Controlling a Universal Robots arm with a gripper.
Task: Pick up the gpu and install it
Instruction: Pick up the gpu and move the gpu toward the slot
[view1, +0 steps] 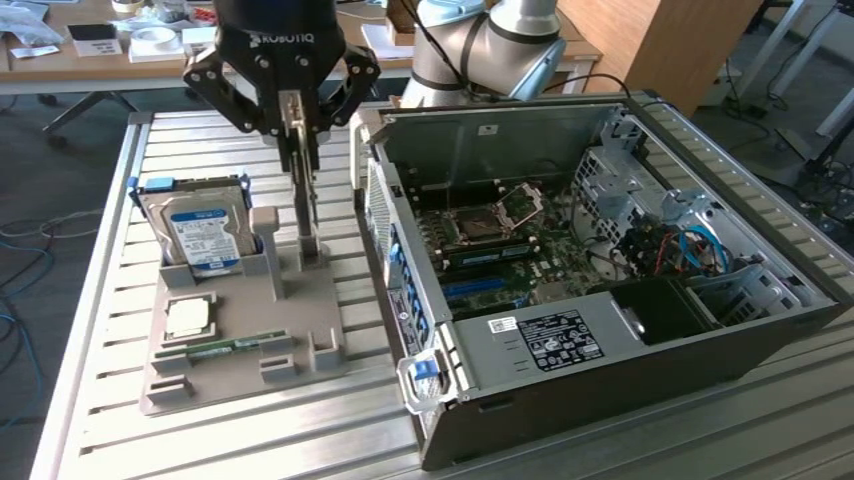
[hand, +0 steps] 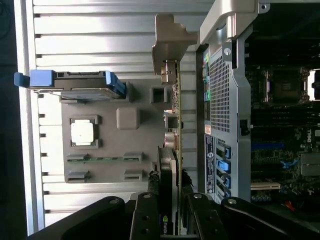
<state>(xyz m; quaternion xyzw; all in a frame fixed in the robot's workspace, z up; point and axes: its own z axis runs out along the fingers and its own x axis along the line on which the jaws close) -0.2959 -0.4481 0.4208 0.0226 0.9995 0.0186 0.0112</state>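
A slatted aluminium table (view1: 94, 400) carries the whole job. On the exterior view's right lies the biggest item, an open black and silver computer case (view1: 747, 330) on its side, with its green motherboard (view1: 494, 250) exposed and the blue expansion slots facing up. At the far side, behind the case, stands the base of the grey robot arm (view1: 481, 40).

To the exterior view's left of the case, just beside it, sits a flat grey plastic parts stand (view1: 240, 385). At the stand's far left corner a silver hard drive with a blue-white label (view1: 200, 235) leans upright in its cradle.

The gpu (view1: 310, 215), a thin black card with a grey-tan metal end bracket, hangs on edge in the gripper, lifted out of the stand's slot on the side nearest the case. In the wrist view its long edge (hand: 168, 165) runs parallel to the case wall.

The black two-finger gripper (view1: 302, 150) hangs directly over the card, its pincer clamped on the card's upper edge. One finger presses each face in the wrist view (hand: 169, 197).

Smaller parts lie nearer on the stand: a square silver processor chip (view1: 190, 317) and a slim green RAM stick (view1: 220, 347).

I judge the pick-up step to be in hand, with the grasp made. The card's lower edge is already clear of the slot. Next it has to be carried across to the case.
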